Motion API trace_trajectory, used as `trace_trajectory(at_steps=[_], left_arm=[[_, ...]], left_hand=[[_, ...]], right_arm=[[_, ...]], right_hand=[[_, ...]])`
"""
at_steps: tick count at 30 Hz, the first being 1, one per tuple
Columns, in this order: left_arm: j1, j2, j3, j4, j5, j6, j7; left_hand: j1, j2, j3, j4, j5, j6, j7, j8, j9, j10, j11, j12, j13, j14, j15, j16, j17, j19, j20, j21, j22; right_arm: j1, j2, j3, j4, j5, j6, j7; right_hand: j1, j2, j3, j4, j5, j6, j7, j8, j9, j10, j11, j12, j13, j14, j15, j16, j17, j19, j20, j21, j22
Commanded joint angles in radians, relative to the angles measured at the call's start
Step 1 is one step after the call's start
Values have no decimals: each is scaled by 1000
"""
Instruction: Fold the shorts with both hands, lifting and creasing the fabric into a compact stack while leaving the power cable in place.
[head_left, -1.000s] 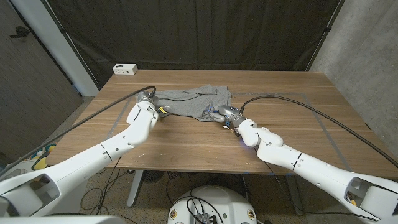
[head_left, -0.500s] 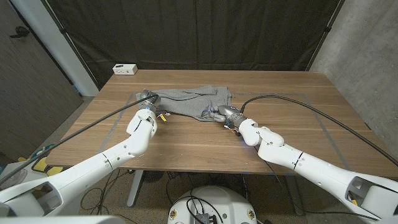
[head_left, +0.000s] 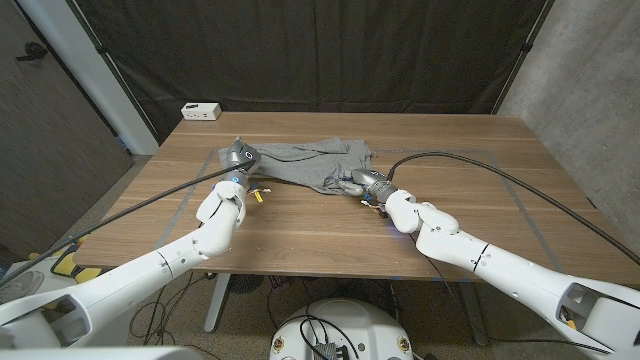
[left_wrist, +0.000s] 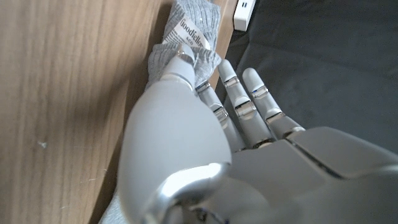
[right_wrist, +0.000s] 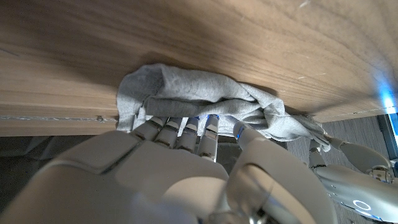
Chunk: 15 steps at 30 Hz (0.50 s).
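One pair of grey shorts (head_left: 310, 164) lies crumpled at the middle of the wooden bench (head_left: 300, 225), spread between two hands. The left hand (head_left: 238, 155) pinches the shorts' left corner; the right hand (head_left: 358, 182) reaches into the bunched right edge. One white box (head_left: 201, 111) sits at the far-left corner

We see the right hand (right_wrist: 186, 162) from behind, fingers (right_wrist: 166, 127) reaching into bunched grey shorts (right_wrist: 205, 99) lying on the wooden table (right_wrist: 186, 37). Fabric folds over the fingertips. The left hand (right_wrist: 348, 171) shows at the edge, beside the shorts.
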<state>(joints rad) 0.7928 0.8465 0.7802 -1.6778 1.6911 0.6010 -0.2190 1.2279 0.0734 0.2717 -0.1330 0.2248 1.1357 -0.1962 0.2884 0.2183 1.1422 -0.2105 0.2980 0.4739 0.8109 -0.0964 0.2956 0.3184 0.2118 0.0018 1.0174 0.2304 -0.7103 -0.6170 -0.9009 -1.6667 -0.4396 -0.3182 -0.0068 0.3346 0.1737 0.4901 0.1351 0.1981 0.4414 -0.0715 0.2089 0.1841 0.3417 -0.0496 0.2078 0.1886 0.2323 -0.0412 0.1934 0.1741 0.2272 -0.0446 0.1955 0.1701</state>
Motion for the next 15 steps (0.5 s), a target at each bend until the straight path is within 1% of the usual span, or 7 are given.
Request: trace_trajectory(at_steps=[1, 7, 9, 10, 11, 12, 15], left_arm=[[3, 131, -9, -35, 15, -118, 155], [13, 181, -30, -65, 32, -157, 170], [14, 204, -37, -78, 36, -179, 192], [11, 229, -41, -93, 45, -204, 204], [13, 229, -44, -94, 46, -208, 205], [8, 252, -48, -110, 64, -230, 202], [5, 285, -64, -133, 83, -270, 204]], left_hand=[[-7, 17, -4, 12, 39, -9, -3, 22, 24, -15, 0, -3, 30, -11, -144, -16, 3, -8, -7, 10, -1], [-4, 8, -18, 17, 72, -14, -4, 46, 44, -16, 0, -2, 47, -21, -143, -33, 5, -11, -19, 14, -7], [-3, 10, -21, 19, 83, -17, -4, 53, 50, -18, 0, -4, 52, -22, -144, -37, 7, -11, -21, 16, -9], [-2, 10, -21, 20, 85, -17, -5, 54, 51, -18, 0, -4, 53, -22, -144, -37, 7, -10, -23, 16, -9], [-2, 10, -22, 20, 87, -18, -5, 56, 52, -19, 0, -4, 54, -22, -144, -38, 7, -9, -25, 17, -10], [-1, 10, -23, 20, 89, -18, -5, 57, 53, -19, 0, -5, 55, -23, -144, -39, 8, -7, -26, 18, -10], [3, 10, -24, 19, 94, -16, -5, 63, 56, -23, -1, -7, 57, -23, -144, -40, 9, -6, -28, 20, -11]], right_arm=[[-10, -2, 5, 5, 12, 12, -5], [-4, -2, 0, 10, 13, 19, 5], [-2, 2, -2, 14, 11, 18, 6], [2, 4, -5, 20, 13, 22, 13], [2, 4, -5, 20, 13, 23, 14], [5, 4, -7, 22, 16, 29, 20], [3, 5, -5, 25, 26, 35, 25]], right_hand=[[-7, 2, 11, 0, -2, 13, 0, 3, 1, 15, -1, 2, 2, 11, -87, 3, 5, 29, 18, 5, 2], [-8, 1, 12, 1, -2, 14, 2, 1, 1, 18, 0, 2, 3, 11, -87, 2, 6, 28, 17, 4, 2], [-8, 1, 12, 1, -2, 15, 2, 1, 1, 18, 0, 2, 3, 12, -86, 2, 6, 29, 17, 4, 2], [-9, 2, 13, 1, -3, 16, 2, 1, 1, 19, 0, 2, 3, 12, -86, 2, 6, 29, 18, 4, 2], [-8, 2, 13, 0, -3, 17, 2, 1, 1, 19, 0, 2, 3, 12, -86, 2, 6, 28, 18, 4, 2], [-8, 2, 13, 0, -3, 18, 3, 1, 1, 21, 1, 2, 3, 12, -86, 2, 6, 28, 17, 4, 2], [-8, 3, 14, -1, -3, 20, 3, 1, 2, 22, -1, 2, 3, 13, -87, 3, 6, 29, 18, 4, 2]])
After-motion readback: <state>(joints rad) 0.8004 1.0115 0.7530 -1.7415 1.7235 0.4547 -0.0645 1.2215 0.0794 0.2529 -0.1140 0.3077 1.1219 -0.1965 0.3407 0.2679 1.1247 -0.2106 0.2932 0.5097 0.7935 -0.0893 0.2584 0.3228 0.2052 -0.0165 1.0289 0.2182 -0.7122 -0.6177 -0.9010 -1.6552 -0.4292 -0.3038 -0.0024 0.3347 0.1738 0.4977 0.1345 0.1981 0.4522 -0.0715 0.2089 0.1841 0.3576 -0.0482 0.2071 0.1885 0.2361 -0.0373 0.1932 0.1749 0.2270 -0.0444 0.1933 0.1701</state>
